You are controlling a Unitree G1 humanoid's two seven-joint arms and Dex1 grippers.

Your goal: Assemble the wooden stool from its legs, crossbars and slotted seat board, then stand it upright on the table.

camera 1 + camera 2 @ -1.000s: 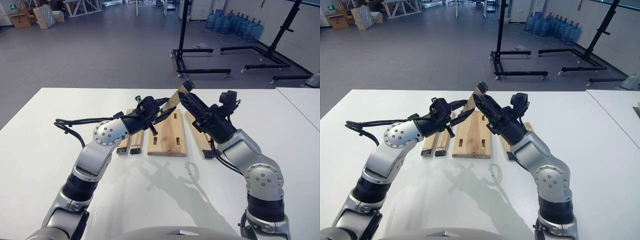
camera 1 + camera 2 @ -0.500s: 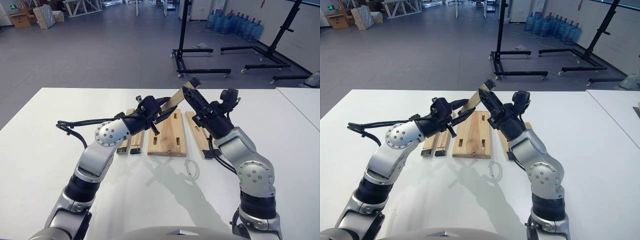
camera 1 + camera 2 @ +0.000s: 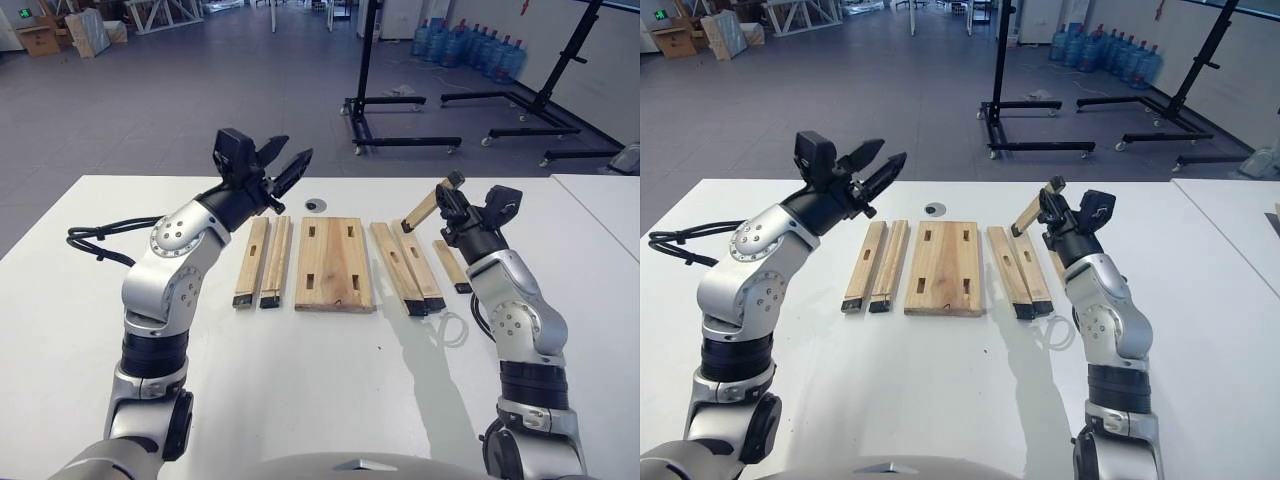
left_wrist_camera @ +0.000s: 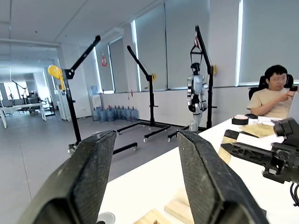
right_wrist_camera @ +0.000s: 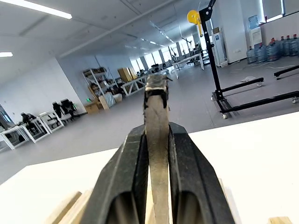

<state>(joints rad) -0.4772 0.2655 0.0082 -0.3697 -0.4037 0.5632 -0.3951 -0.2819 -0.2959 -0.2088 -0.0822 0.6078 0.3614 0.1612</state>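
Note:
The slotted seat board [image 3: 333, 262] lies flat at the middle of the white table [image 3: 300, 390]. Two legs [image 3: 262, 260] lie side by side to its left, and two more legs [image 3: 405, 266] to its right. A short crossbar [image 3: 450, 266] rests on the table beyond those. My right gripper [image 3: 445, 198] hangs over the right-hand legs, shut on another crossbar [image 3: 420, 212] that tilts up off the table; the wrist view shows this crossbar [image 5: 157, 135] clamped between the fingers. My left gripper [image 3: 292, 150] is raised above the back left of the table, open and holding nothing.
A small grey disc [image 3: 315, 205] sits on the table behind the seat board. The shadow of my right arm's cable [image 3: 455, 328] loop lies near the front ends of the right-hand legs. Black wheeled stands [image 3: 400, 120] are on the floor beyond the table.
My left gripper has let go of the crossbar and swung up and to the left, now open. My right gripper has carried the crossbar from above the seat board to the right.

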